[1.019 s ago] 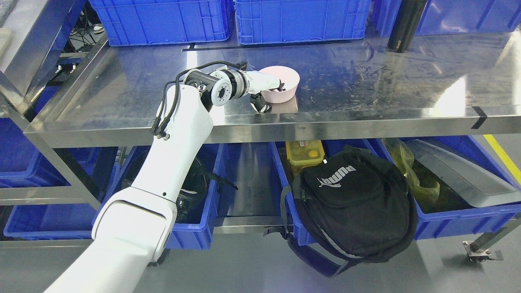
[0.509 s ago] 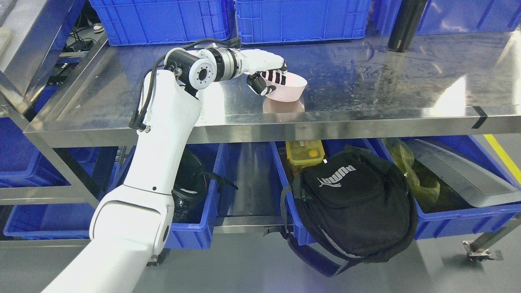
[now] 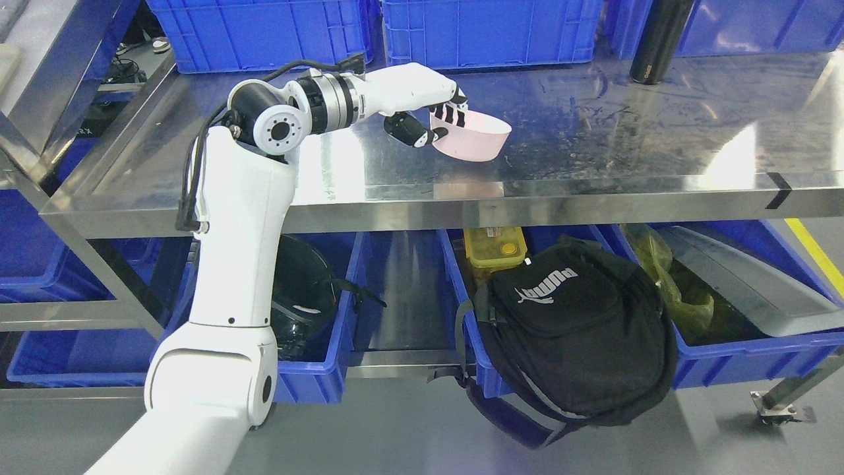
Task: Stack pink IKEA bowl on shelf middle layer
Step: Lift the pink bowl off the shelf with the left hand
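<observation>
Up above the scuffed, mirror-bright steel shelf (image 3: 593, 152), the left hand (image 3: 428, 109) is gripping the pink bowl (image 3: 473, 135) by its left rim, dark-banded fingers (image 3: 452, 113) hooked over the edge and the thumb pressing from below. Smooth, round and matte, the bowl is hanging clear of the metal, tilting so its mouth is facing up and toward the far side. Its blurred pink reflection is lying near the shelf's front lip.
</observation>
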